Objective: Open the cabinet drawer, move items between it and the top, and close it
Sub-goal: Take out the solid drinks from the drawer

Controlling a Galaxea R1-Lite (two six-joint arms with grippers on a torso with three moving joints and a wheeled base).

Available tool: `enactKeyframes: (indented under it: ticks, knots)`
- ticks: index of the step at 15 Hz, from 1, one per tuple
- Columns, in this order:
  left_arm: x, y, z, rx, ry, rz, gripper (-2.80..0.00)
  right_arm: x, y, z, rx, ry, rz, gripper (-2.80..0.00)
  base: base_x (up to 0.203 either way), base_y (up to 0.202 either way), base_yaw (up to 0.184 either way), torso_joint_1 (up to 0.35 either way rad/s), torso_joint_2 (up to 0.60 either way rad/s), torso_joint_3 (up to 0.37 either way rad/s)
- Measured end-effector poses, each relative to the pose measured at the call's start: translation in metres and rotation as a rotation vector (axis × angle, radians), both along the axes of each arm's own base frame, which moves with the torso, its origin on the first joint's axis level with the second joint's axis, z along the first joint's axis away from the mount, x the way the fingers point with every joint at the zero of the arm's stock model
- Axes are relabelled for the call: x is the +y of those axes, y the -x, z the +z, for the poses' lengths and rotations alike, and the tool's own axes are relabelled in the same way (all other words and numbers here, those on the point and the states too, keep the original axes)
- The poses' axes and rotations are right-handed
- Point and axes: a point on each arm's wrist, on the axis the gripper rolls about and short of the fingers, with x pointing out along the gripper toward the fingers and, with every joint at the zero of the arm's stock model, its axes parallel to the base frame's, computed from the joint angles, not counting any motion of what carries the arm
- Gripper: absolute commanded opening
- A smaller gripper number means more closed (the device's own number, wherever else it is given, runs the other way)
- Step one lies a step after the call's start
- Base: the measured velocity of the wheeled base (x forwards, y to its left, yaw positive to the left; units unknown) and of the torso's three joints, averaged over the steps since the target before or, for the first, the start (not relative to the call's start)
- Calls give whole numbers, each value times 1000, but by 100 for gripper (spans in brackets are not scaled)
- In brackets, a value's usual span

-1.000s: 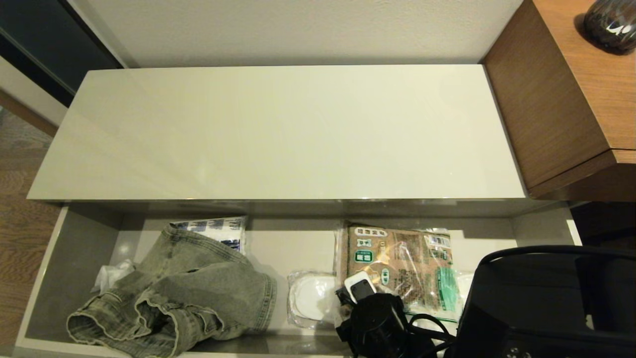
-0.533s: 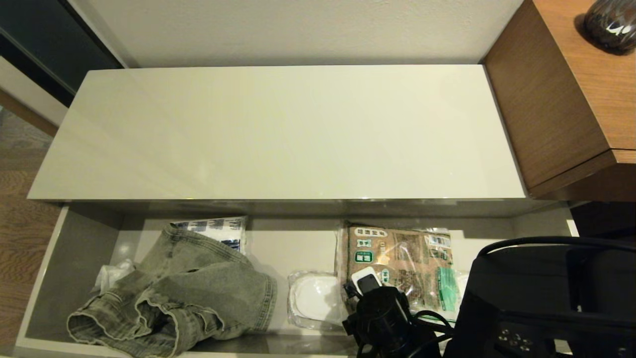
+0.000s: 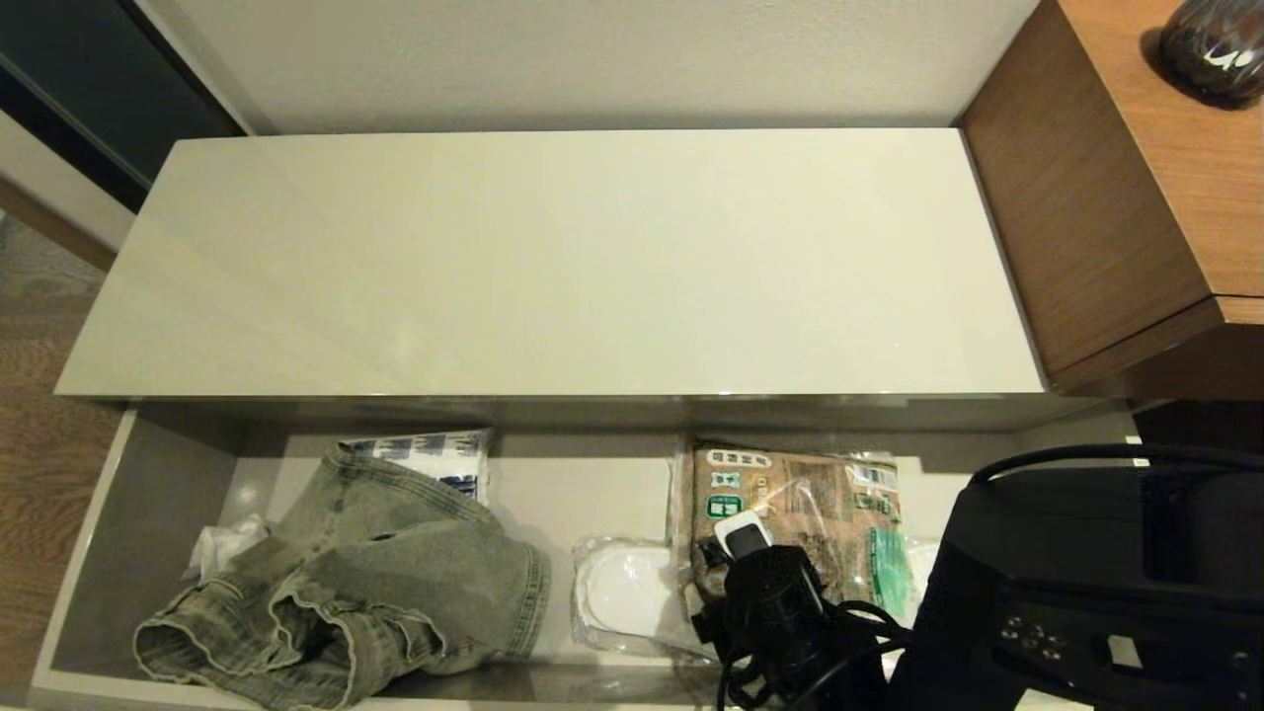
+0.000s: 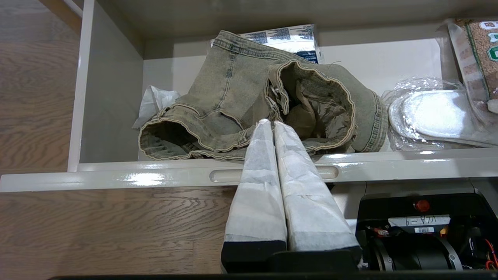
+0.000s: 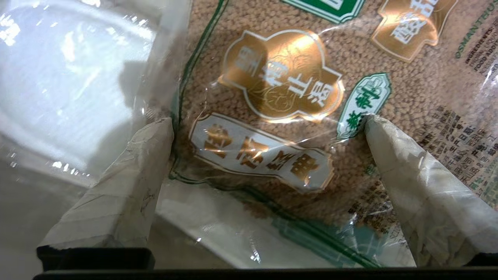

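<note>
The cabinet drawer (image 3: pixel 148 533) stands pulled out below the bare glossy top (image 3: pixel 632 267). In its left half lies the crumpled grey-green denim garment (image 3: pixel 375 583) (image 4: pixel 249 97). The bag of brown granules (image 3: pixel 800 504) (image 5: pixel 295 77) lies right of the middle. My right gripper (image 5: pixel 266 122) is open, its wide-spread fingertips (image 5: pixel 163 126) down on the bag's near left corner; its black wrist (image 3: pixel 775 617) covers that corner in the head view. My left gripper (image 4: pixel 269 123) is shut and empty, in front of the drawer's face (image 4: pixel 155 179), over a notch.
White slippers in clear plastic (image 3: pixel 627 592) lie between garment and bag. A blue-and-white packet (image 3: pixel 425 456) and crumpled white plastic (image 3: pixel 222 543) lie behind the garment. A wooden cabinet (image 3: pixel 1116 197) with a dark vase (image 3: pixel 1215 44) stands at the right.
My right arm has slid to the right and deeper over the drawer, bringing its open gripper onto the bag. The left gripper and the items have not moved.
</note>
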Motion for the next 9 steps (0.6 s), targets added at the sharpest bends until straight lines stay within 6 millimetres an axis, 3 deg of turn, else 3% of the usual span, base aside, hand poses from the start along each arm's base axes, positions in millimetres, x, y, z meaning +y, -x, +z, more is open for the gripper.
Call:
enactKeyframes:
  ticks: [9]
  knots:
    - [0,0,0,0,0,2,-280,-10,-11,-1,14,-20,-18,0,0,0,0,0,0,0]
